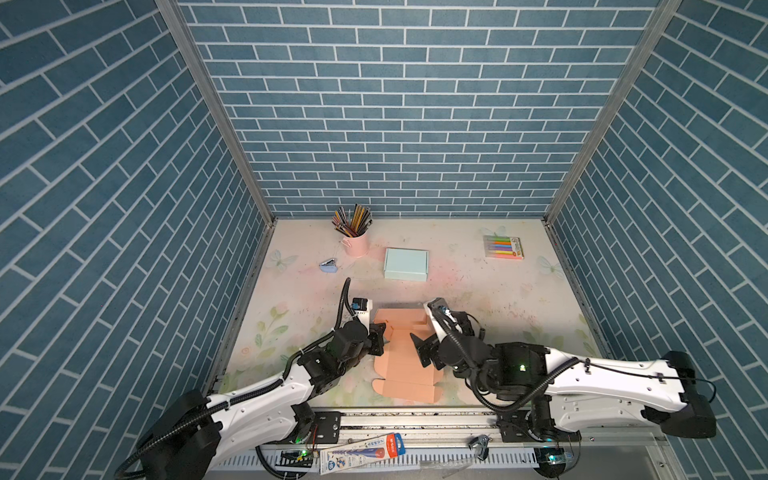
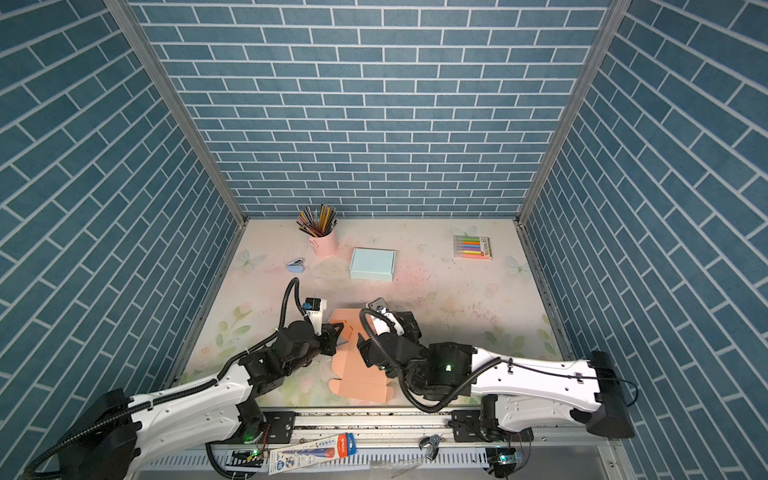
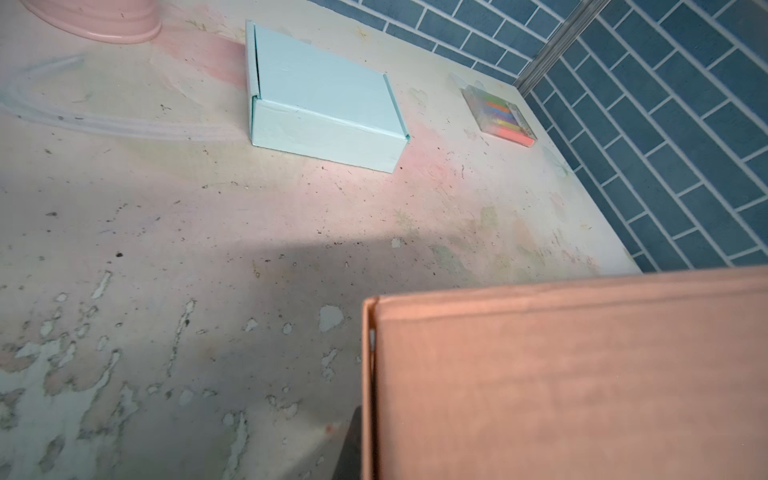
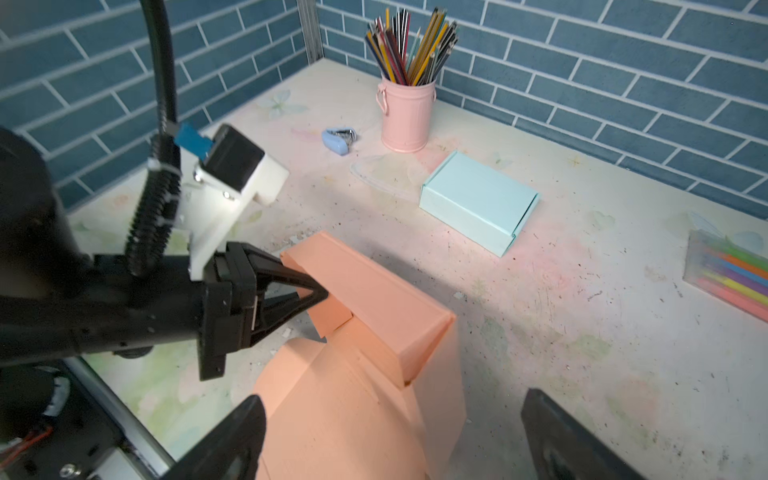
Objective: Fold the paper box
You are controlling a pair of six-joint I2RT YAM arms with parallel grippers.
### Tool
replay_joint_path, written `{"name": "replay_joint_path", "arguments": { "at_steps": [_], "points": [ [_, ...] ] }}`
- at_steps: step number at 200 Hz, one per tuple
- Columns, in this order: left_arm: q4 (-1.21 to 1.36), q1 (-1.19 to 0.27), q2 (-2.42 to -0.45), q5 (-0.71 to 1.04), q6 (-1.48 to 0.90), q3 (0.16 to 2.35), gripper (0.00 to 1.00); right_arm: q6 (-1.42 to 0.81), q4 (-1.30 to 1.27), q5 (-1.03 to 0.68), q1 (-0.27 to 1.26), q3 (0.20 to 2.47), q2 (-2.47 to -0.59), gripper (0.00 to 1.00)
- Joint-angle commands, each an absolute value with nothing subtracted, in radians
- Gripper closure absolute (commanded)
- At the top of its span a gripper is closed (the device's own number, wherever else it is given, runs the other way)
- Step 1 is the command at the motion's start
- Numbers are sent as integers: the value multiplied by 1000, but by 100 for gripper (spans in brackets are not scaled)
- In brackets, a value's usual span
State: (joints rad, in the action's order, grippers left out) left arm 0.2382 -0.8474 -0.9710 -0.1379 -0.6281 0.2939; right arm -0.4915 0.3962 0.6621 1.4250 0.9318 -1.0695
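The orange paper box (image 1: 403,365) lies partly folded near the table's front edge, its far wall raised (image 4: 374,299) and its lid panel flat toward the front (image 2: 357,382). My left gripper (image 1: 383,332) is at the box's left side, and in the right wrist view its fingertips (image 4: 319,297) are shut on the upright left side flap. In the left wrist view that orange wall (image 3: 582,374) fills the near corner. My right gripper (image 4: 395,440) is open, its fingers (image 4: 232,436) wide apart over the box's right side (image 1: 424,349), holding nothing.
A folded light blue box (image 1: 406,264) sits mid-table behind the orange one. A pink cup of pencils (image 1: 355,243) and a blue stapler (image 1: 329,266) stand at the back left. A pack of coloured markers (image 1: 503,247) lies at the back right.
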Motion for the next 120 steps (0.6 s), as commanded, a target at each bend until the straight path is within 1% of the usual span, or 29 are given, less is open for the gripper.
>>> {"name": "replay_joint_path", "arguments": {
  "at_steps": [1,25,51,77,96,120],
  "points": [
    [220,-837,-985,-155,-592,321,95,-473,411,637,1404,879,-1025,5],
    [247,-805,-998,-90,-598,313,95,-433,364,615,1399,782,-952,12],
    [248,-794,-993,-68,-596,313,95,-416,336,622,1389,692,-842,21],
    [239,-792,-992,-54,-588,321,95,-369,246,560,1345,593,-723,27],
    [230,-793,-991,-48,-581,327,95,-346,230,489,1291,571,-726,30],
    [226,-794,-996,-39,-577,334,95,-318,205,457,1283,582,-799,35]
  ]
}}
